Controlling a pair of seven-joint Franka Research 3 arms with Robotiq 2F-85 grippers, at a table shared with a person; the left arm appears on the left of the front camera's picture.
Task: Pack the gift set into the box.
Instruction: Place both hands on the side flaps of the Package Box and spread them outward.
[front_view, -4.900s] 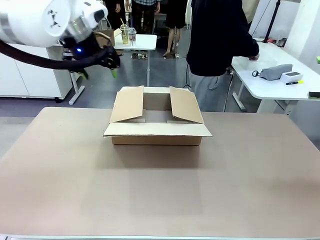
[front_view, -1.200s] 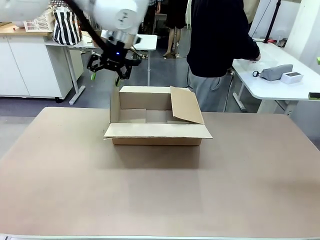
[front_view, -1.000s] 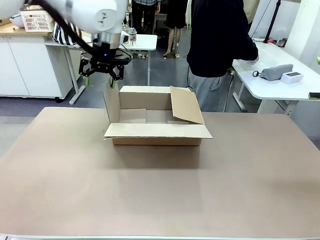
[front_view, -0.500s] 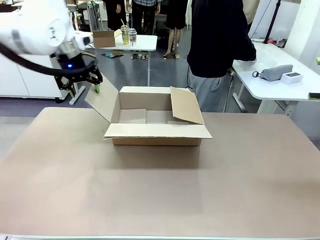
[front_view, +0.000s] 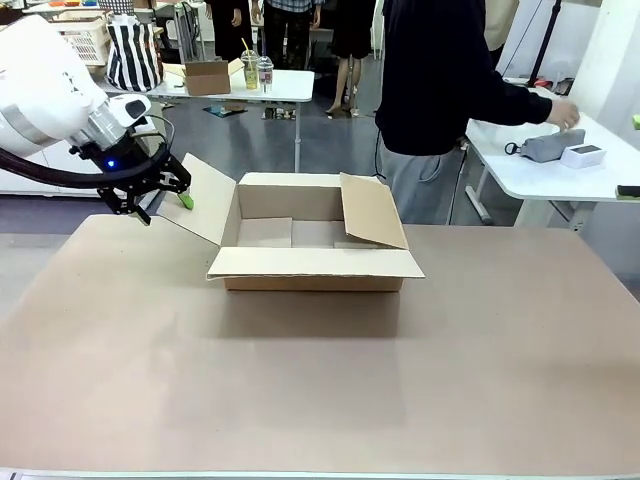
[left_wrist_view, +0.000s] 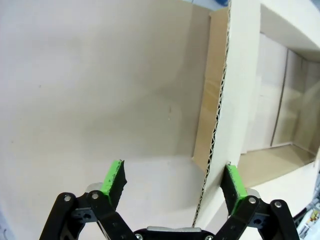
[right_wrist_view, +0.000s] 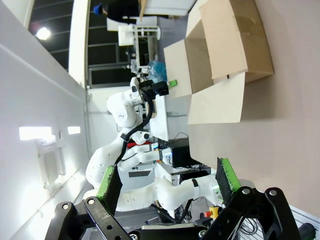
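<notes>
Inside of the box (front_view: 315, 270) is half hidden behind its front flap (front_view: 315, 262) — a brown carton mid-desk (front_view: 500, 380), flaps splayed. The left end effector (front_view: 163, 200) is spread wide astride the left flap (front_view: 205, 198). The right end effector (right_wrist_view: 167, 182) gapes too. The grey gift set (front_view: 553, 145) lies on the far side desk (front_view: 520, 178), with a person's hand (front_view: 563, 112) at it — contact unclear.

I see a wide bench (front_view: 320, 380) with a plain tan-brown top. One large brown corrugated cardboard box (front_view: 315, 263) sits directly on it, toward the far middle, with its flaps open.
</notes>
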